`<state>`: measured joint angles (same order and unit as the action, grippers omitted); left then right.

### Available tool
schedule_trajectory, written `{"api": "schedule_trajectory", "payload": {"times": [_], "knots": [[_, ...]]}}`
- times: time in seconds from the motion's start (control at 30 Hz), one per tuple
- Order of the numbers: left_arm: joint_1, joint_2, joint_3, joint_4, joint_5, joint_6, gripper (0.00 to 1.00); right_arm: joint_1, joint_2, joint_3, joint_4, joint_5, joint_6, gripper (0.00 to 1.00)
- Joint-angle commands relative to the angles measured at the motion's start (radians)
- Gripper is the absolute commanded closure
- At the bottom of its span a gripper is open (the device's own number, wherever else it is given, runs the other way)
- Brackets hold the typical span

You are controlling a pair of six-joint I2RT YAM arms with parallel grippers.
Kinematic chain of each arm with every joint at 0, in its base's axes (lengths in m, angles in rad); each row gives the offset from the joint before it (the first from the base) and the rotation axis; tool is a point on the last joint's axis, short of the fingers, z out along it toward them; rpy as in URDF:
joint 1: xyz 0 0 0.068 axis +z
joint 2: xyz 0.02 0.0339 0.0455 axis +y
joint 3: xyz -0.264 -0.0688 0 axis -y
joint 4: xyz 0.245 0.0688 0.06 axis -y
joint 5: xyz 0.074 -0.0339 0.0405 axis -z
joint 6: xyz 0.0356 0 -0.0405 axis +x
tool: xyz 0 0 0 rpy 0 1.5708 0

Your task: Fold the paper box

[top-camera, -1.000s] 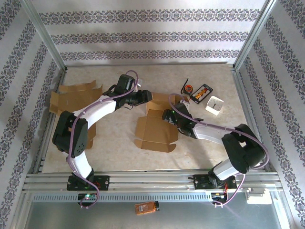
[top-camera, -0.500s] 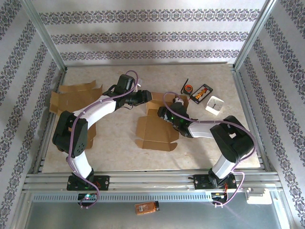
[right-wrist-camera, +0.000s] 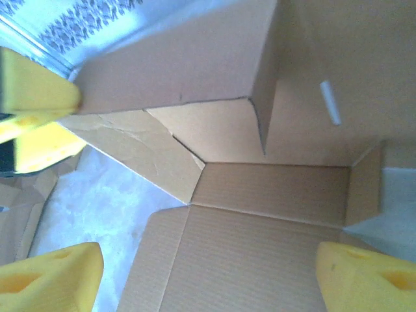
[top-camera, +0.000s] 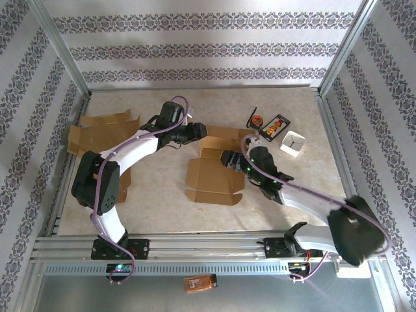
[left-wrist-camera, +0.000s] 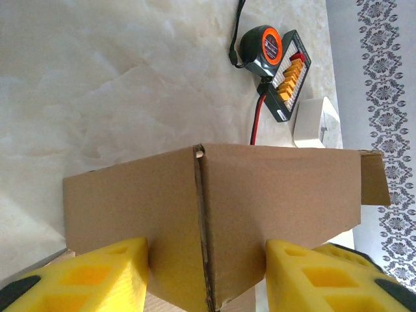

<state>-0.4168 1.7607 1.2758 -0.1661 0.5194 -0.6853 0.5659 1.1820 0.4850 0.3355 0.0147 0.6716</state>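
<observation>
Room: the table lay bare on the near side and to the left of the paper box. A tape measure and a small white clock sat beyond it to the right, and spare cardboard lay by the left rail.
Box look: brown corrugated card, base flat, far panel raised, side flaps loose.
Box place: mid-table, between my two arms.
Left gripper: the raised panel sat between my pads, touching both, gripped.
Right gripper: fingers spread wide just above the base panel, holding nothing.
</observation>
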Motion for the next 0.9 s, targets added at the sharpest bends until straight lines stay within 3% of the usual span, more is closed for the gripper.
{"api": "schedule_trajectory", "payload": {"times": [0.0, 0.13, 0.23, 0.33, 0.43, 0.63, 0.77, 0.87], "knots": [[0.006, 0.003, 0.017, -0.054, -0.013, 0.012, 0.52, 0.006, -0.116, -0.049, -0.132, 0.186, -0.068, 0.13], [0.006, 0.006, 0.019, -0.061, -0.014, 0.011, 0.52, -0.018, -0.125, -0.054, -0.128, 0.386, -0.205, 0.10], [0.006, 0.003, 0.017, -0.060, -0.013, 0.006, 0.52, -0.087, -0.034, -0.013, -0.094, 0.327, -0.282, 0.17], [0.006, 0.006, 0.019, -0.063, 0.000, 0.006, 0.52, -0.145, 0.079, 0.044, -0.079, 0.228, -0.297, 0.35], [0.006, 0.006, 0.022, -0.077, 0.004, 0.011, 0.52, -0.152, 0.174, 0.092, -0.053, 0.205, -0.319, 0.46], [0.006, 0.003, 0.022, -0.085, 0.004, 0.014, 0.53, -0.151, 0.285, 0.144, 0.010, 0.198, -0.335, 0.50], [0.006, 0.000, 0.019, -0.077, 0.010, 0.001, 0.52, -0.151, 0.325, 0.172, 0.015, 0.174, -0.338, 0.68], [0.003, -0.010, 0.006, -0.054, 0.016, -0.022, 0.52, -0.141, 0.314, 0.193, -0.009, 0.078, -0.292, 0.82]]}}
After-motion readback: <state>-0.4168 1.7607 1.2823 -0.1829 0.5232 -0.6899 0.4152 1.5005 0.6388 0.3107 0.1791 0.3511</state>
